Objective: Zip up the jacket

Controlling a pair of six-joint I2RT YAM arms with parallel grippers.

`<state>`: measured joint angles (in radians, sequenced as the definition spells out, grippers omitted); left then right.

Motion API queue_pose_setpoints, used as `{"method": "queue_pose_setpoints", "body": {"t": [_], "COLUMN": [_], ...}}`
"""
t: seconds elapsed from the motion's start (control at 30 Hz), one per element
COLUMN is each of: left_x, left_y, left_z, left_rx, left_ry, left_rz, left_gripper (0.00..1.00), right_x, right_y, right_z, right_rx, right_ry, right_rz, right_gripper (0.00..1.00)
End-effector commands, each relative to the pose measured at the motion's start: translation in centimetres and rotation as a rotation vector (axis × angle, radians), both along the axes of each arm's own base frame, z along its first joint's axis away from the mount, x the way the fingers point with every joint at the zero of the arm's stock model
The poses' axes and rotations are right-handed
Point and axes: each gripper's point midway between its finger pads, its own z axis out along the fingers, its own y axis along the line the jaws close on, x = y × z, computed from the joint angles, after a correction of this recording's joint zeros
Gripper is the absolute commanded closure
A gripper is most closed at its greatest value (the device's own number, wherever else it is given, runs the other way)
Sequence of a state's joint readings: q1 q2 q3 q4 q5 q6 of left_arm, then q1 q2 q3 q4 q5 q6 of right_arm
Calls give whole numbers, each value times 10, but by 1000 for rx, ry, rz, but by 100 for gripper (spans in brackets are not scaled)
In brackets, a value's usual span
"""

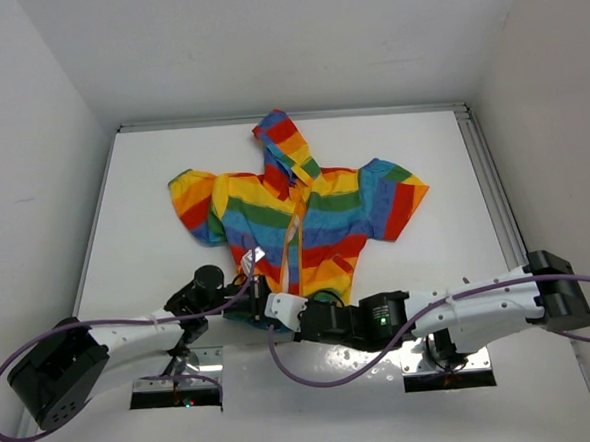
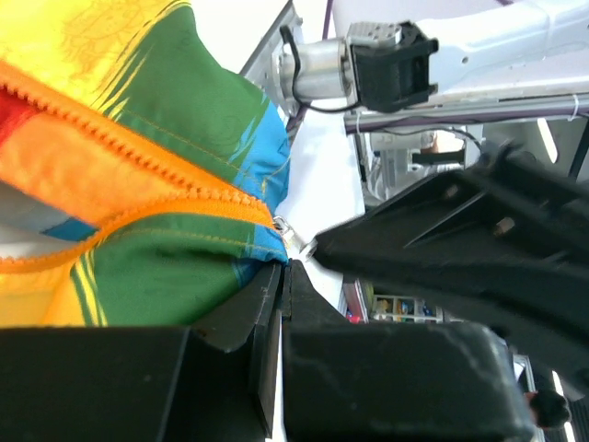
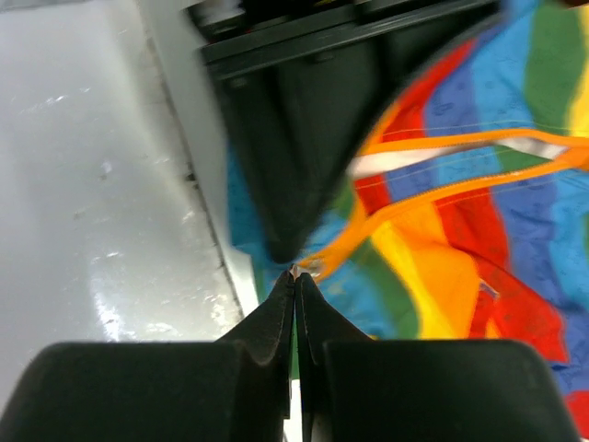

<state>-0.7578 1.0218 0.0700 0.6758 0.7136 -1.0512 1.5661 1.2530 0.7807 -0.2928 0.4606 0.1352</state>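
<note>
White tabletop (image 1: pixel 151 160): jacket (image 1: pixel 320 214) unzipped, slider (image 2: pixel 279 223) at near-edge hem. Left hand (image 2: pixel 283 267) and right hand (image 3: pixel 294 273) are pinched closed beside it. Next you pull it toward the far edge.

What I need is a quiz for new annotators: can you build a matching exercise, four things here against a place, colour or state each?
Things:
1 hood
2 zipper trim
3 right pincer
4 table

Matches:
a white
b shut, tips at the near hem of the jacket
c orange
d far end of the jacket

Pairs: 1-d, 2-c, 3-b, 4-a
</note>
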Motion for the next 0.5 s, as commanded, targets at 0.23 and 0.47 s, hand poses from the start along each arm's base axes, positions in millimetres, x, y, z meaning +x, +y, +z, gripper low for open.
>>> {"method": "queue_pose_setpoints", "body": {"t": [0.23,0.47], "left_x": [-12,-11], "left_y": [4,4], "left_z": [5,6], "left_rx": [-30,-31], "left_ry": [-26,-32], "left_rz": [-46,-46], "left_gripper": [100,100], "right_x": [3,-7], "right_y": [3,6], "right_z": [33,25], "right_rx": [114,123], "right_ry": [-76,-18], "right_rz": [-45,-17], "right_gripper": [100,96]}}
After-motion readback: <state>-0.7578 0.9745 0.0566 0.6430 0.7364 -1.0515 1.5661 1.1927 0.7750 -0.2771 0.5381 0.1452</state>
